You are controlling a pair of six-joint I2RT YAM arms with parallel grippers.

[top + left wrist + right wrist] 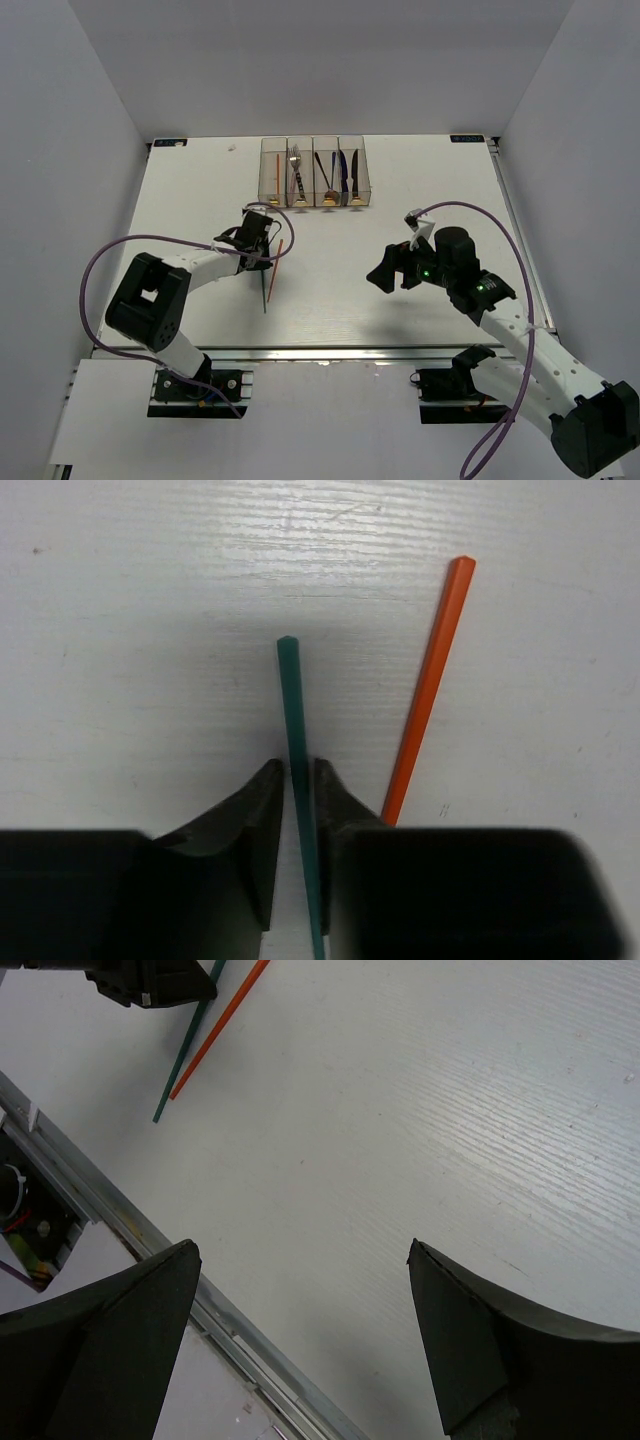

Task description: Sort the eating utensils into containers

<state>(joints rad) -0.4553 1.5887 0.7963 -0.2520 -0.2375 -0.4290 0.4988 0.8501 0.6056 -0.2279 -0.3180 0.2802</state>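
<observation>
1. We see the left gripper low over the white table. Its two dark jaws stand on either side of a thin teal chopstick, very close to it. We cannot tell whether they already press it.
2. The teal chopstick lies flat on the table, running out past the fingertips.
3. Just beside it, on its right in the left wrist view, lies a thin orange-red chopstick, slanting slightly away from it, outside the jaws.
4. Beyond this pair, at the far edge of the table, stand four tall clear plastic bins joined in a row.
5. From the left, the bins hold a red chopstick, a silver fork, a dark utensil, and dark and blue utensils.
6. The right gripper hovers above bare table, well apart from the chopsticks, its jaws spread wide with nothing between them.
</observation>
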